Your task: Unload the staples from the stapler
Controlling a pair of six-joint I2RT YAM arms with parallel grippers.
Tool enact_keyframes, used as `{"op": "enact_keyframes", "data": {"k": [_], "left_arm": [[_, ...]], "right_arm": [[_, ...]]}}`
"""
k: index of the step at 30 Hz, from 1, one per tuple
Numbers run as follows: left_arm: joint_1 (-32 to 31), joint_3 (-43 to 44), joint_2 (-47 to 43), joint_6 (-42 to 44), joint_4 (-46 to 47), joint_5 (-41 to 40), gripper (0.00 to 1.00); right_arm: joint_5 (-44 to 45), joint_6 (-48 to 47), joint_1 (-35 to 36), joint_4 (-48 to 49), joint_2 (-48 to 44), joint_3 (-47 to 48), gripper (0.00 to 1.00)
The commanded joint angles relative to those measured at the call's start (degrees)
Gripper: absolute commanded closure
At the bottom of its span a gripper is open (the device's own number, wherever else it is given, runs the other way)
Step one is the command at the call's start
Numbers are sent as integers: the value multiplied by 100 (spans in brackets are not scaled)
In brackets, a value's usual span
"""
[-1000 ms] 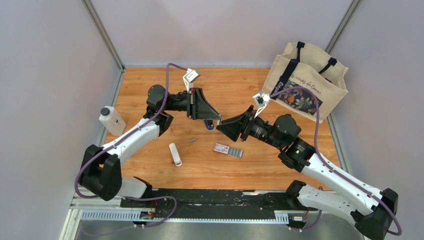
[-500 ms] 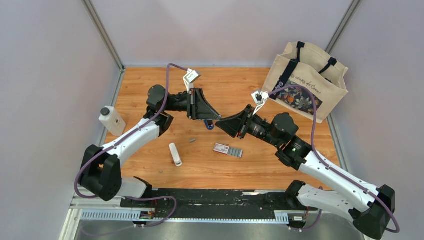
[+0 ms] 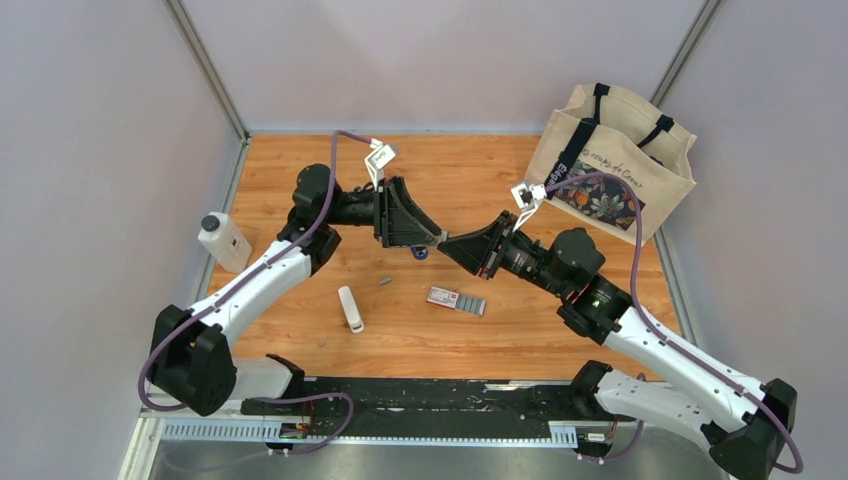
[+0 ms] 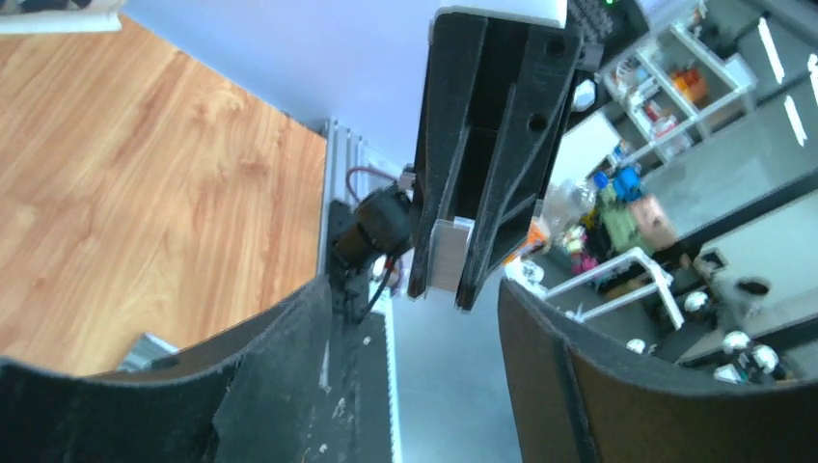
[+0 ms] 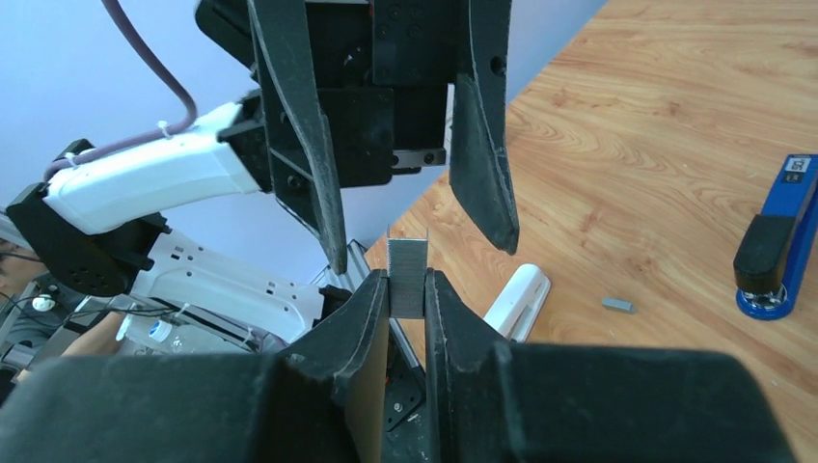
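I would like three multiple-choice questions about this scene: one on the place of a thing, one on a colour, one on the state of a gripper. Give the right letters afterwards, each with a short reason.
1. Where is the stapler?
A. on the table
B. inside the canvas bag
C. on top of the white stick

2. What colour are the staples in the right gripper?
A. red
B. grey
C. yellow

3. What is the state of the left gripper?
A. shut on the white stick
B. shut on the stapler
C. open, holding nothing

Answers:
1 A: the stapler rests on the wooden table, apart from both grippers.
2 B: the strip clamped between the right gripper's fingers is plain grey metal.
3 C: in the right wrist view its fingers stand wide apart, gripping nothing.
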Motion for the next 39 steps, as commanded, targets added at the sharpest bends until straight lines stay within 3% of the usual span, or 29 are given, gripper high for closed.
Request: {"op": "enact_keyframes", "data": {"k": [1,3,4,6,12,18,22,31,39], "left_arm": [[-53,981,-276,2966,-3644,-914,27],[-158,1516,-136,4476,-5524,-1549,26],[-185,1615,-83,4772,-5856,-2135,26],[-264,1747,128,5308,-6375,-2534,26],[-676,1765,804,6267,-6589,-3476,27],[-1195,2081,1727,6989,-6668,-4056,27],[-1450,2222,2211,7139,-6624,-4364,32],[-1565,2152,2800,6744,-5956,-3784,35],[-1618,1871,3038,5953,-5614,-3793,36]], "right_arm": [[213,-20,-29,-522,-238,-120,83],[414,-90,-20,-1030,-299,-155,83],[503,-126,-20,-1234,-343,-164,84],[835,-196,-20,-1707,-422,-252,84],[2442,32,-38,-3008,-765,-611,82],[2998,252,-64,-3519,-1213,-999,83],[3175,313,-73,-3793,-1468,-1113,83],[3307,419,-117,-4048,-1890,-1210,82],[3369,454,-126,-4066,-1969,-1254,81]]}}
